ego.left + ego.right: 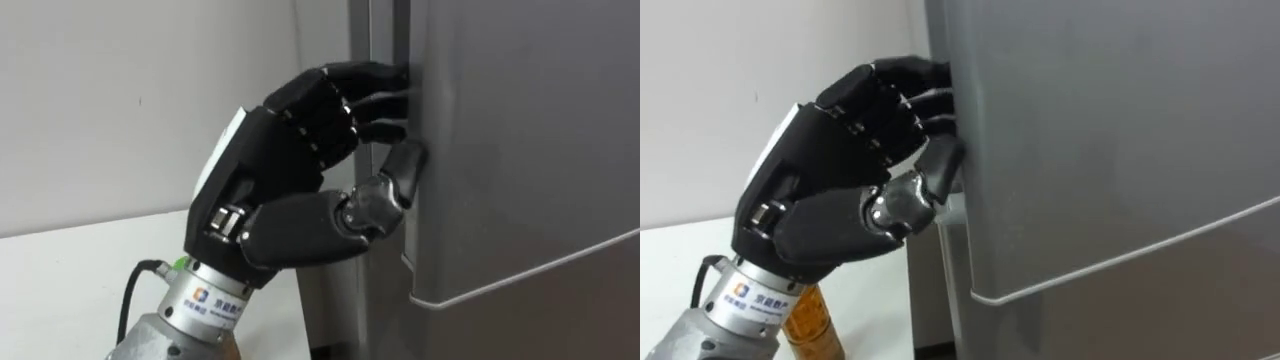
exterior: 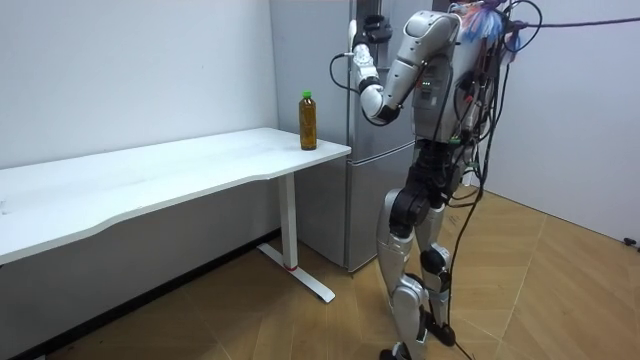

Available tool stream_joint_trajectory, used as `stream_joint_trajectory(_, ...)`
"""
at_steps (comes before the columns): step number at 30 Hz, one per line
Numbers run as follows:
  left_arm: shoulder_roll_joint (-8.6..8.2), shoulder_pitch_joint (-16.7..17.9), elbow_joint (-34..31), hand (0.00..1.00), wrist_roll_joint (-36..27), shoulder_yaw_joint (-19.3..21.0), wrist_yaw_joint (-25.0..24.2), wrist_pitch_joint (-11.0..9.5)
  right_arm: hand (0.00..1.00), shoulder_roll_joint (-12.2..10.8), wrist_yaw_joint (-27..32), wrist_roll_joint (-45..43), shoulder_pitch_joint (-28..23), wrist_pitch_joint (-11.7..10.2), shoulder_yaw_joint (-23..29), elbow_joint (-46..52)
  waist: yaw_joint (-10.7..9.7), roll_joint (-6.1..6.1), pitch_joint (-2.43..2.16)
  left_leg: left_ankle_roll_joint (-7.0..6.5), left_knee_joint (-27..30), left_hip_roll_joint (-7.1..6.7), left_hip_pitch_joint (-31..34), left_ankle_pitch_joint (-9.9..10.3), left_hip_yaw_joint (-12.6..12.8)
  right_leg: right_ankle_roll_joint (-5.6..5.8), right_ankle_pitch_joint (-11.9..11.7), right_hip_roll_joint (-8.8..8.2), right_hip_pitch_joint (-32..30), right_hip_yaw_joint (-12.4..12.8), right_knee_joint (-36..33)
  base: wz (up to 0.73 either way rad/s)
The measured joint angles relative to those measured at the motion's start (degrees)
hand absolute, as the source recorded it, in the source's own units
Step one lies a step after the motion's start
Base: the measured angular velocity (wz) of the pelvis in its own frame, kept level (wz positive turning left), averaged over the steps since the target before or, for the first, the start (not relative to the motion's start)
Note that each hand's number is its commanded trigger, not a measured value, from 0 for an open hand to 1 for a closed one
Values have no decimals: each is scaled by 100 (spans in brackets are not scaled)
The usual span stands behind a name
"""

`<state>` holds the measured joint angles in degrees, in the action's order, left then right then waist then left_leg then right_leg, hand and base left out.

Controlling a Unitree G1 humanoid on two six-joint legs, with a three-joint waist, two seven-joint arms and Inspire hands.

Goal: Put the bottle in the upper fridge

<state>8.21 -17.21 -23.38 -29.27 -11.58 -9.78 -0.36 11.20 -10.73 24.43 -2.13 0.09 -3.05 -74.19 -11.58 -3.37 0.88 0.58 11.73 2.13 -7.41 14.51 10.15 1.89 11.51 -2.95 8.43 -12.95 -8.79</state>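
left hand | fingers hooked on fridge door edge | bottle well apart, on table

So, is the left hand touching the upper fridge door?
Touching. The left eye view shows the left hand with fingers hooked round the edge of the upper fridge door, thumb pressed on its front.

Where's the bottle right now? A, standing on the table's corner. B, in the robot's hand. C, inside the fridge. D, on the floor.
A: the bottle stands upright on the table at its corner, while the left hand curls round the fridge door at its edge.
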Motion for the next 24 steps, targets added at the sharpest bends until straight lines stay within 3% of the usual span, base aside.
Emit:
stream_joint_trajectory(1,-3,-1,27,83,7,7,4,39,0,7,-1,0,14,0,-14,0,-8,-9,4,0,0,-1,2,0,0,0,-1,0,-2,2,0,0)
stream_joint_trajectory(3,-8,-1,66,68,6,-27,4,86,0,12,-4,0,33,1,-19,0,-38,-25,14,0,0,0,9,0,0,0,-1,2,-8,2,1,0)
stream_joint_trajectory(4,-22,-1,66,51,7,-42,3,102,0,16,-4,5,35,1,-18,1,-55,-32,15,0,0,2,16,0,0,0,-1,3,-13,1,1,0)
stream_joint_trajectory(5,-18,-1,67,12,7,-61,-5,128,0,17,-4,9,33,1,-17,0,-59,-35,16,0,0,4,16,0,0,0,-1,5,-12,2,1,0)
stream_joint_trajectory(6,26,7,85,0,6,-120,-92,185,0,21,-4,14,31,1,-17,1,-57,-38,18,0,0,5,18,0,0,0,-1,6,-14,1,1,0)
stream_joint_trajectory(13,8,11,68,0,-57,-376,-613,174,0,20,-2,14,38,3,-21,2,-58,-35,13,0,0,1,19,0,1,0,-4,3,-14,5,-2,0)
stream_joint_trajectory(24,-2,11,70,0,-263,-652,-826,255,0,32,8,26,22,4,-35,5,-81,-31,12,0,67,12,-10,0,3,-11,-17,5,26,15,-25,0)
